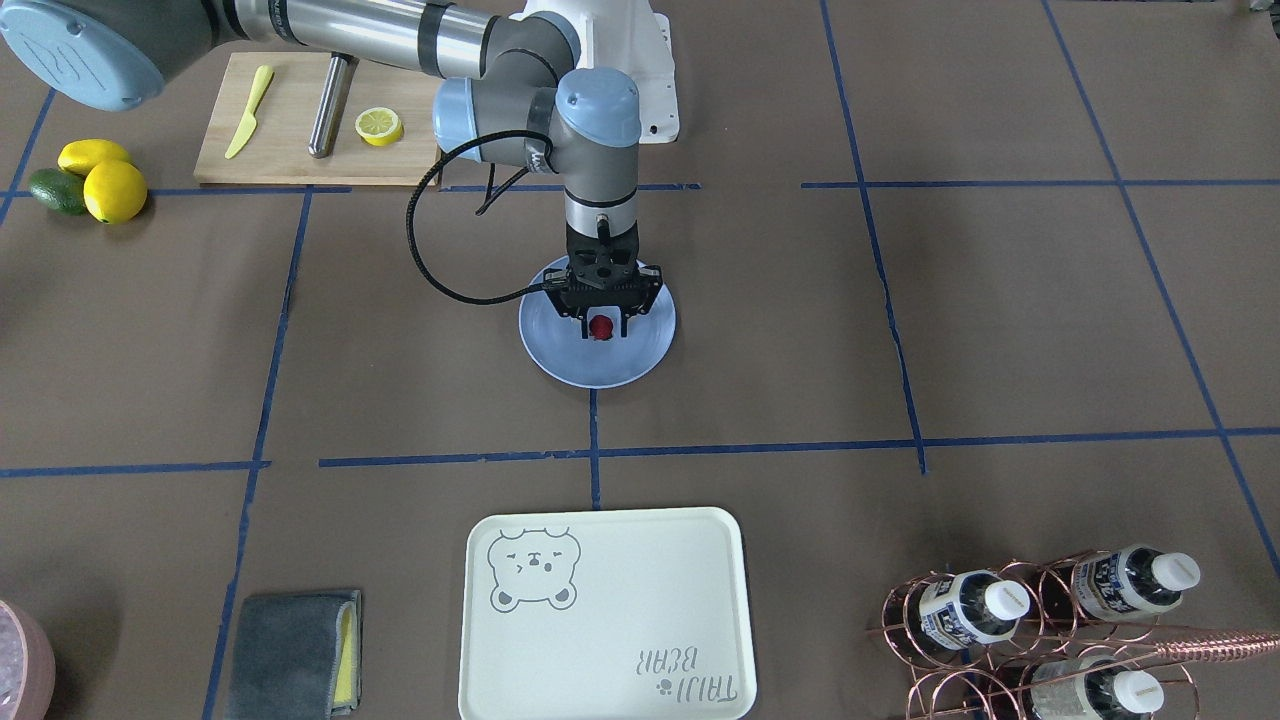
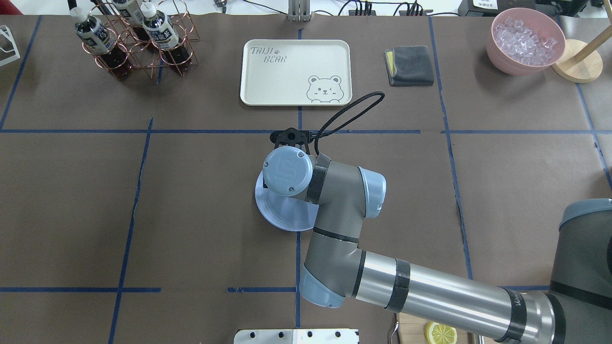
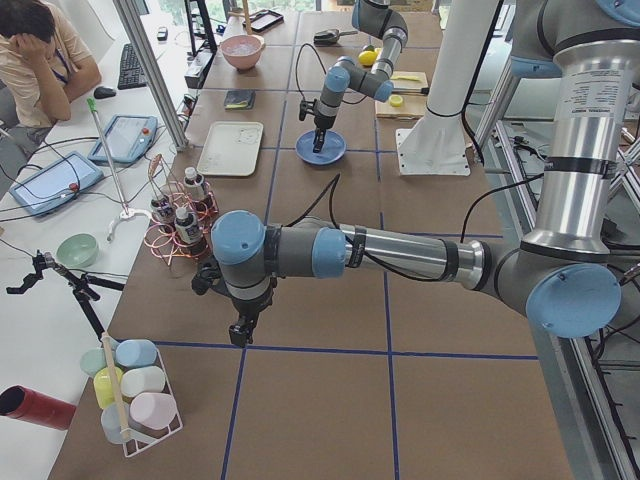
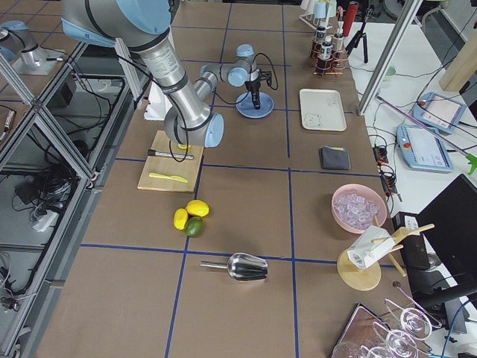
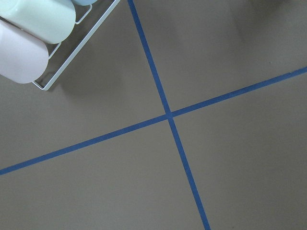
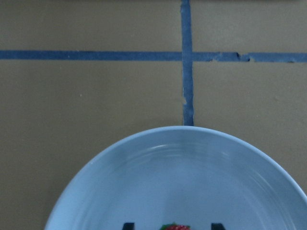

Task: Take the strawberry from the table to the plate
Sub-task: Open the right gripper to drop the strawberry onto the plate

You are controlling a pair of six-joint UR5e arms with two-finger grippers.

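Reaching in from the right, with the right gripper (image 1: 602, 320) pointed straight down over the light-blue plate (image 1: 560, 358) near the middle of the table (image 1: 900, 330). Jaws apart, not clamped: in the right wrist view, a strip of bare plate showing between each of the dark fingertips (image 6: 127, 225) and the strawberry (image 1: 601, 328). Small red berry sitting between those fingertips, about at the plate's middle; cannot tell whether resting on the glaze or just off it. Plate lying across a blue tape line, with a tape crossing a little beyond its far rim.

Hanging downward over bare brown paper toward the table's left end, the left gripper (image 3: 238, 332). Seen only from the side camera, so cannot tell whether its jaws are apart or together. Nothing in the left wrist view but a tape crossing and the corner of a white wire rack of pastel cups (image 5: 48, 43).

Beyond the plate on the far side, a cream bear-printed tray (image 1: 640, 580). Right of that, a folded grey cloth (image 1: 290, 650); on the far left, a copper wire rack of bottles (image 1: 1030, 630). Near the robot's base on the right, a wooden cutting board (image 1: 290, 165) carrying a yellow knife (image 1: 248, 112) and a lemon half (image 1: 379, 126). Further right, two lemons (image 1: 114, 190) touching a lime (image 1: 57, 190).
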